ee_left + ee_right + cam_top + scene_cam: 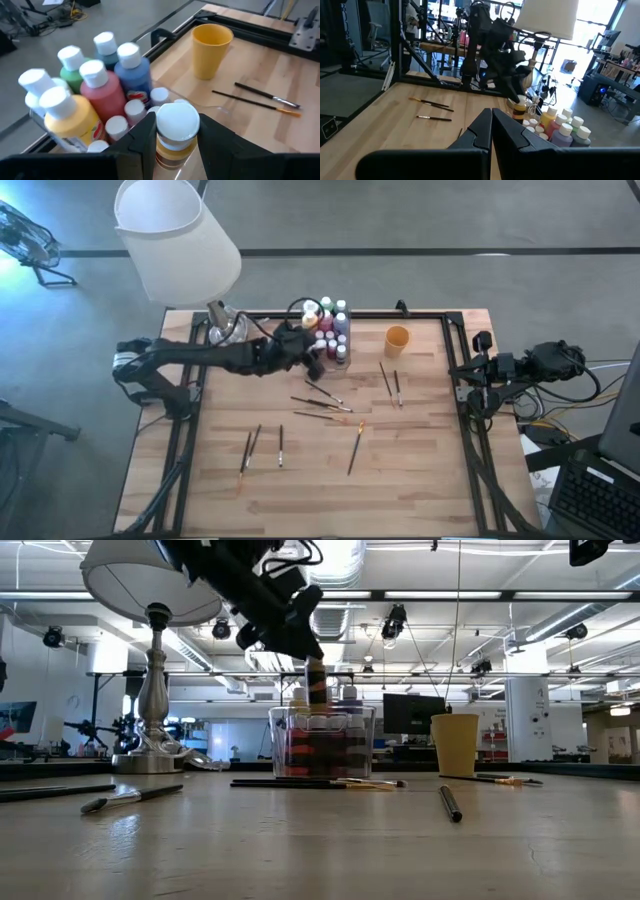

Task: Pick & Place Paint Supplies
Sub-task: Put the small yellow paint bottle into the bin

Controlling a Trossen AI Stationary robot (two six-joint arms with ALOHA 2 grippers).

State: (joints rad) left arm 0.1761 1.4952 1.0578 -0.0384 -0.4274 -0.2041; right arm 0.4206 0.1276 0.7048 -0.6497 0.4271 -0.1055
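Note:
My left gripper is over the clear plastic box at the table's far middle, shut on a white-capped paint bottle with a yellow-brown body. The box holds several more white-capped bottles, red, blue, green and yellow, standing upright. Thin dark-handled paintbrushes lie flat across the table's middle. My right gripper is shut and empty, parked at the table's right edge. My left gripper pinches the bottle between its two fingers, on the upper body just below the white cap. The fingers slant down from the table's left. The bottle hangs upright, its lower end just above the box's rim.
An orange cup stands right of the box. A lamp with a white shade and metal base stands at the far left. More brushes lie near the table's left, middle and beside the cup.

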